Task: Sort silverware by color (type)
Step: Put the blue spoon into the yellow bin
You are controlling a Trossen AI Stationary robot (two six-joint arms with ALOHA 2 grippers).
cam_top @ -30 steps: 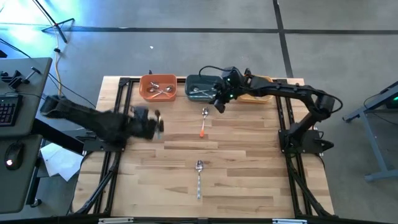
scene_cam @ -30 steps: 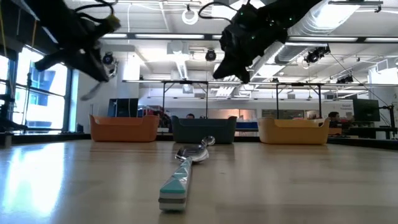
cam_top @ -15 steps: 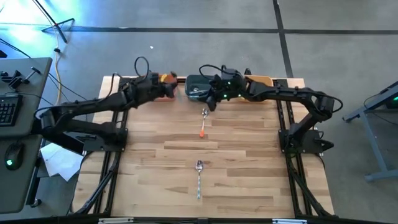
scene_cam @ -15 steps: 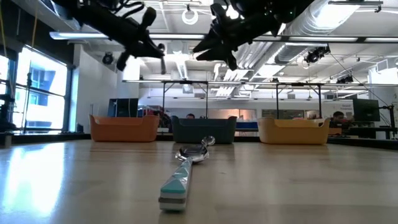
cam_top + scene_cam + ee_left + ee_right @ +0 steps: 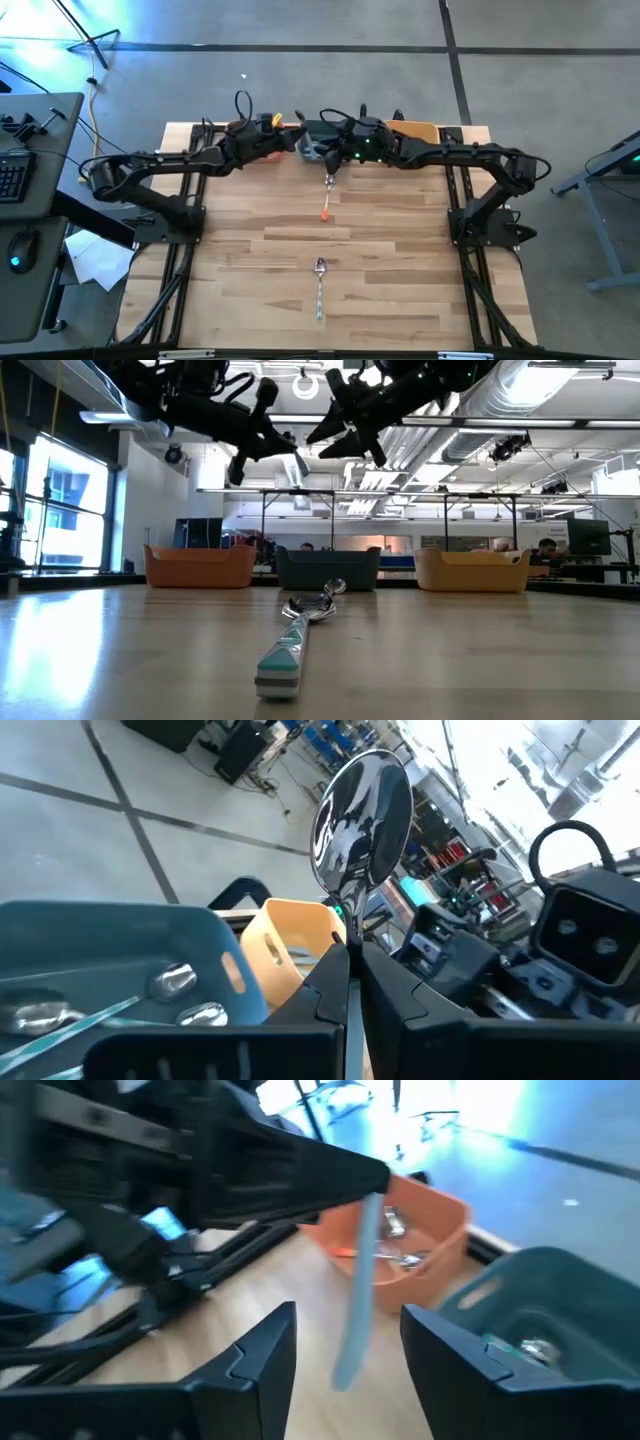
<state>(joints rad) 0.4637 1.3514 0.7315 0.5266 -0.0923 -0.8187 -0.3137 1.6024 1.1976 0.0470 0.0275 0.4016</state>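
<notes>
My left gripper (image 5: 297,143) is shut on a spoon with a light blue handle, high above the far edge between the orange bowl (image 5: 420,1230) and the teal bowl (image 5: 322,130). The spoon's shiny head (image 5: 362,820) sticks out past the fingertips. Its handle (image 5: 356,1300) hangs between the open fingers of my right gripper (image 5: 350,1355), which do not touch it. My right gripper (image 5: 328,156) faces the left one over the teal bowl's near rim. An orange-handled spoon (image 5: 328,196) and a blue-handled spoon (image 5: 320,285) lie flat on the table. My left gripper pinches the spoon between its two fingers at the thin metal neck (image 5: 346,920), just below the head. The fingers lie across the spoon. It is lifted clear, with the head on one side of the fingers and the blue handle (image 5: 358,1270) hanging on the other.
The orange bowl holds silverware (image 5: 395,1245), and so does the teal bowl (image 5: 110,950). The yellow bowl (image 5: 418,130) stands at the far right under my right arm. The blue-handled spoon (image 5: 290,650) lies in the table's near middle.
My left gripper has swung from above the table's left side toward the far edge and the right, carrying the spoon up to the teal bowl. My right gripper has shifted a little left toward it, and its fingers have opened around the hanging handle.
</notes>
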